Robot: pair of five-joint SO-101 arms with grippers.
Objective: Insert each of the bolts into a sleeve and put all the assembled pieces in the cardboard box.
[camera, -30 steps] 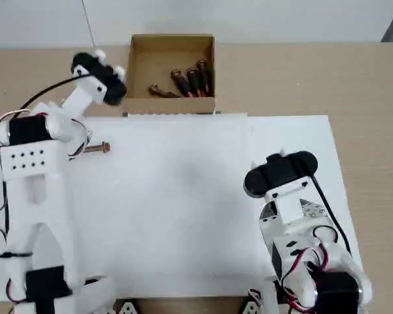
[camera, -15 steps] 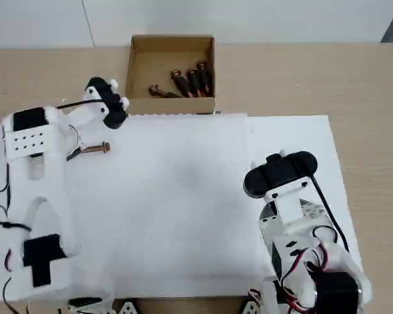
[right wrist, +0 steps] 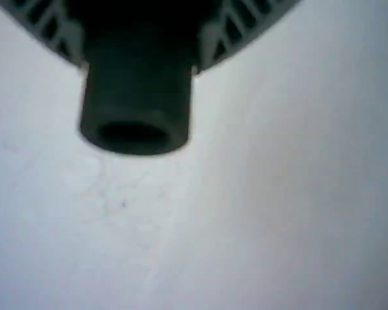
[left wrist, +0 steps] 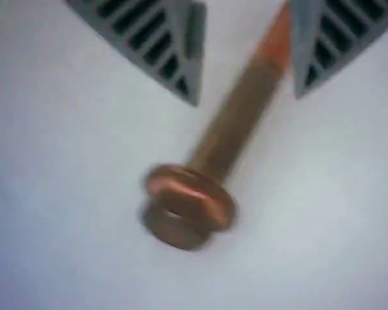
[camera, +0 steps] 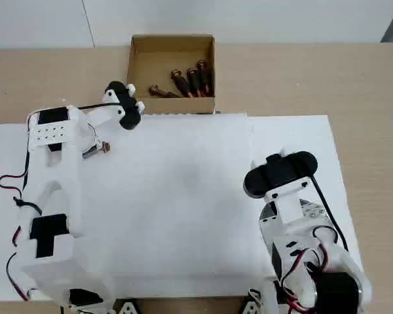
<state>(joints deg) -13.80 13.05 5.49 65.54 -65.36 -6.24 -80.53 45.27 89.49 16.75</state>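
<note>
At 10 o'clock on the white sheet (camera: pixel 177 209), the bolt (left wrist: pixel 223 139) lay flat, its shaft between the parted fingers of the left tool (left wrist: pixel 244 90), which gripped nothing. Right tool (right wrist: pixel 140 61), at 4 o'clock, was clamped on a black sleeve (right wrist: pixel 136 106), open end protruding. Cardboard box (camera: pixel 150 62), at 12 o'clock on the desk (camera: pixel 314 78), held several assembled pieces (camera: pixel 191 81).

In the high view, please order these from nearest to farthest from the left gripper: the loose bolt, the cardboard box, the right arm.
1. Loose bolt: on the white sheet, its shank between the left gripper's open fingers.
2. Cardboard box: just beyond the sheet's far edge.
3. Right arm: across the sheet, on the opposite side.
</note>
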